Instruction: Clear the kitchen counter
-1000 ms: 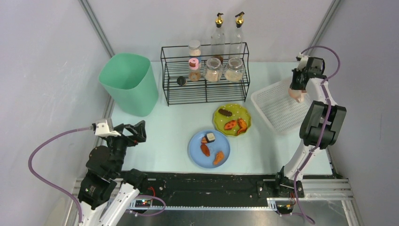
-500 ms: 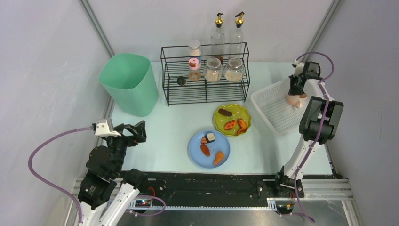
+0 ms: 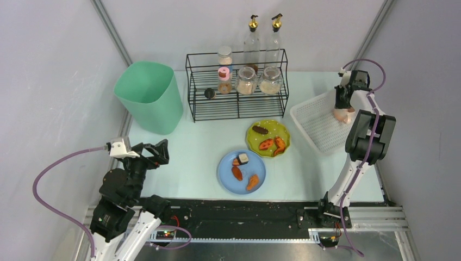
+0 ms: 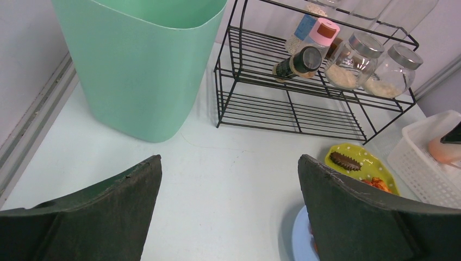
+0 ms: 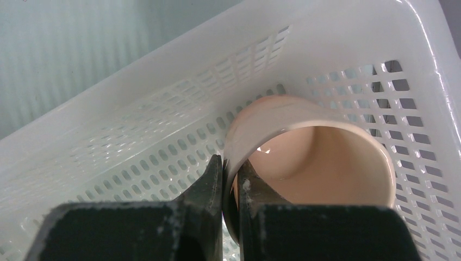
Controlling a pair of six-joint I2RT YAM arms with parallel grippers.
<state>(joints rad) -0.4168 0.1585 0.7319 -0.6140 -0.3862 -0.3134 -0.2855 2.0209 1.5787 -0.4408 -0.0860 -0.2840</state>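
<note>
On the pale kitchen counter [image 3: 195, 147] lie a blue plate [image 3: 241, 172] and a yellow-green plate [image 3: 267, 137], both with food scraps. A white slatted basket [image 3: 314, 126] stands at the right. My right gripper [image 3: 342, 111] is down in it, shut on the rim of a peach cup [image 5: 310, 147], one finger inside the wall and one outside; the cup [image 3: 341, 115] sits low against the basket wall [image 5: 163, 109]. My left gripper [image 4: 228, 190] hovers open and empty over the counter's near left, in front of the green bin [image 4: 141, 60].
A black wire rack [image 3: 237, 87] at the back holds spice jars [image 3: 246, 80] and a small dark shaker [image 4: 298, 61]; two oil bottles [image 3: 253, 38] stand behind it. The green bin [image 3: 149, 97] is at the back left.
My right gripper has lowered the peach cup deeper into the basket and shifted slightly back. The left arm has not moved.
</note>
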